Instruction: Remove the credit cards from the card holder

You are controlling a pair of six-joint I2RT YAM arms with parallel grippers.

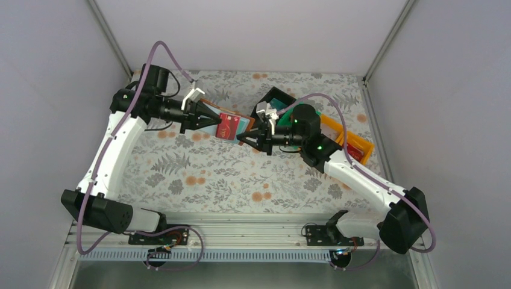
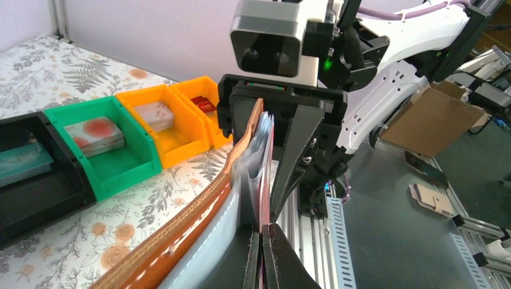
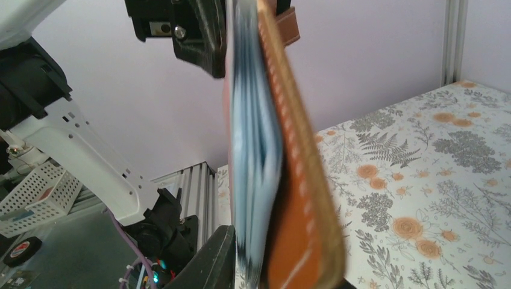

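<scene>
The card holder hangs in the air between my two grippers, above the middle of the table. It is brown leather outside and pale blue-grey inside. My left gripper is shut on the edge of a red credit card, whose thin red edge sits between the closed fingers in the left wrist view. My right gripper is shut on the opposite end of the card holder. In the right wrist view only its left finger shows clearly. Other cards are hidden inside.
A row of bins stands at the back right: black, green, and two orange, with flat card-like items inside. The floral table cover spreads below. White walls enclose the back and sides.
</scene>
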